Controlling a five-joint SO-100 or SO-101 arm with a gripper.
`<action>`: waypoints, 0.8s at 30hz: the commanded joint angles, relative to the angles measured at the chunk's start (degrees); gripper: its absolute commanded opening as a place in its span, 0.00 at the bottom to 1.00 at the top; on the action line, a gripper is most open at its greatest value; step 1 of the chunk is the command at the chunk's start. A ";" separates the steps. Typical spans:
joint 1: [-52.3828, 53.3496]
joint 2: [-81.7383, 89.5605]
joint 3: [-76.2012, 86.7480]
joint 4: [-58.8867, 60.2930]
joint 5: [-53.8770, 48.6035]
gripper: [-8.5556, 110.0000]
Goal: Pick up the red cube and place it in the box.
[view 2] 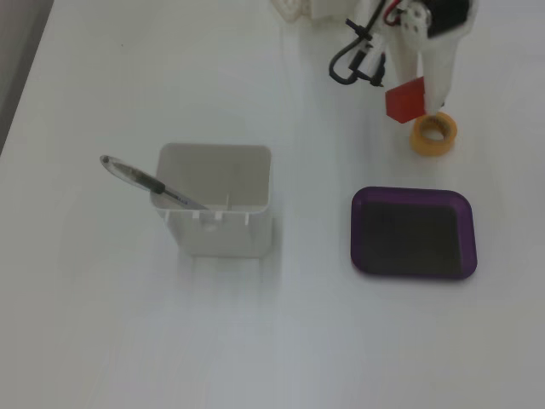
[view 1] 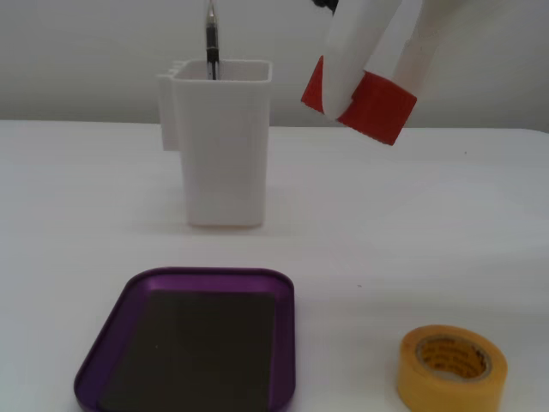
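Observation:
The red cube (view 1: 374, 105) hangs tilted in the air, clamped between the white fingers of my gripper (view 1: 367, 96), high above the table at the top of a fixed view. In the other fixed view the red cube (view 2: 405, 100) and the gripper (view 2: 412, 100) sit just above and left of the tape roll. The box (view 1: 120, 347), a shallow purple tray with a dark bottom, lies empty at the lower left; from above the box (view 2: 414, 198) lies below the gripper.
A tall white container (view 1: 221, 142) holding a pen (view 1: 211, 43) stands at the back left; seen from above the container (view 2: 215, 200) is left of the tray. A yellow tape roll (view 1: 452, 367) lies at the front right, and the tape roll (view 2: 434, 135) is right under the arm.

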 commanded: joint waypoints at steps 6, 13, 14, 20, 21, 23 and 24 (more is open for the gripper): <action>-1.85 -16.00 -10.63 -7.38 -0.26 0.07; -1.23 -36.21 -31.55 -6.42 0.26 0.07; -1.23 -39.11 -34.54 -6.24 0.35 0.07; -1.23 -51.77 -50.98 1.58 0.09 0.07; -1.23 -53.26 -53.44 2.90 -0.09 0.07; -1.23 -56.07 -57.83 5.27 -0.18 0.07; -1.23 -57.13 -59.68 6.33 -0.18 0.07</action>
